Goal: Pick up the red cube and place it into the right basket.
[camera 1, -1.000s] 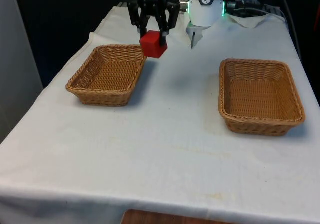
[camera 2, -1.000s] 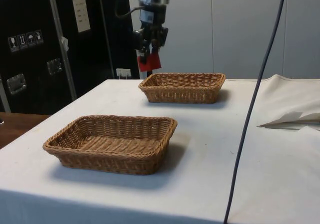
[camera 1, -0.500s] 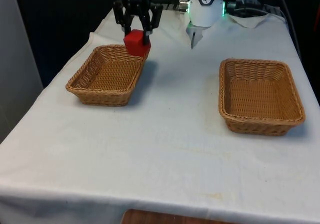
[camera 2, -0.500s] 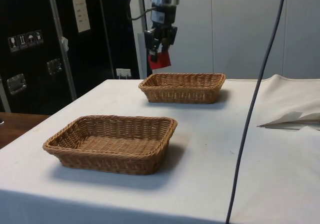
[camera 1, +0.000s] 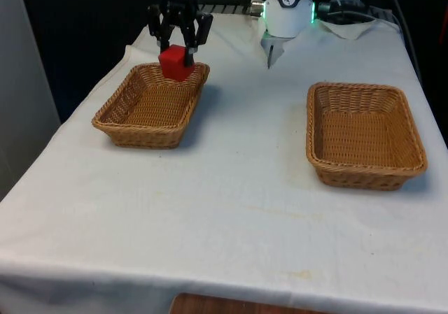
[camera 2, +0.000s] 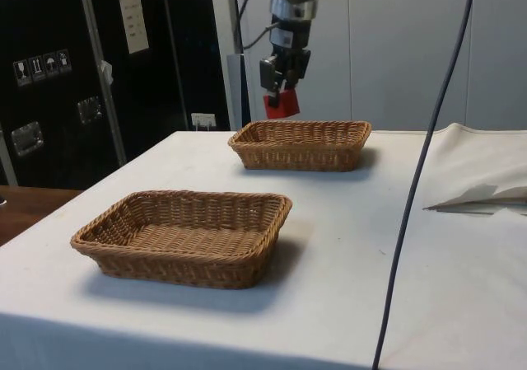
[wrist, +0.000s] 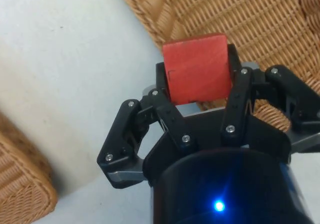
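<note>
The red cube (camera 1: pixel 175 63) hangs in the air, held between the black fingers of my gripper (camera 1: pixel 178 51), which is shut on it. It is above the far end of the wicker basket (camera 1: pixel 151 104) at the front view's left. The side view puts the cube (camera 2: pixel 282 103) and gripper (camera 2: pixel 284 84) over the far basket (camera 2: pixel 300 144), a little above its rim. In the wrist view the cube (wrist: pixel 197 67) sits between the fingers (wrist: pixel 162 112), with that basket's rim (wrist: pixel 160 14) below. A second wicker basket (camera 1: pixel 364 133) stands empty at the front view's right.
The near basket (camera 2: pixel 185 236) in the side view is empty. A black cable (camera 2: pixel 416 180) hangs down across the side view's right. Crumpled white cloth (camera 1: pixel 350 27) lies at the table's far end beside the robot base (camera 1: pixel 283 17).
The gripper has carried the red cube towards the front view's left, from beside the left basket's far corner to over its far end. It stays shut on the cube.
</note>
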Available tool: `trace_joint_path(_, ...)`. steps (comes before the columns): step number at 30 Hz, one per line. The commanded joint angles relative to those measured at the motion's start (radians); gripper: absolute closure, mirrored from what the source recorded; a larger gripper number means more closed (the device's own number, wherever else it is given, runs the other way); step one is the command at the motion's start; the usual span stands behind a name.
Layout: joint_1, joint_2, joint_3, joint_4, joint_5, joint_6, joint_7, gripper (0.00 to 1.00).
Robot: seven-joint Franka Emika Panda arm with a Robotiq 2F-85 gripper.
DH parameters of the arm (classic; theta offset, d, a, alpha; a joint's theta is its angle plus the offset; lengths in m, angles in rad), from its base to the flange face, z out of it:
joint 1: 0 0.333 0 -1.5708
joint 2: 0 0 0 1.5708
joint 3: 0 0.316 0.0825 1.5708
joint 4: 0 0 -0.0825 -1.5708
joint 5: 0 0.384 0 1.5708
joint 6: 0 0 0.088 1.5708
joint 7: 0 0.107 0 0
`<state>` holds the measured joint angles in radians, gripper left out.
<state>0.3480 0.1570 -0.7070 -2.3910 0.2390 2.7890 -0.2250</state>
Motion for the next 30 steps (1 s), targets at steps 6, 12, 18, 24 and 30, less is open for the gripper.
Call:
trace_joint_path(6,-0.006,-0.020,0.000,-0.057,0.010,0.084,-0.024,0.96)
trace_joint_path(12,-0.006,-0.021,0.005,-0.110,0.013,0.164,-0.024,0.96)
trace_joint_path(18,-0.005,-0.002,0.001,-0.132,0.001,0.190,-0.012,0.96)
trace_joint_path(24,-0.017,0.012,0.024,-0.171,0.024,0.264,-0.012,0.96)
trace_joint_path(30,-0.035,0.060,0.031,-0.150,0.043,0.271,-0.010,0.96)
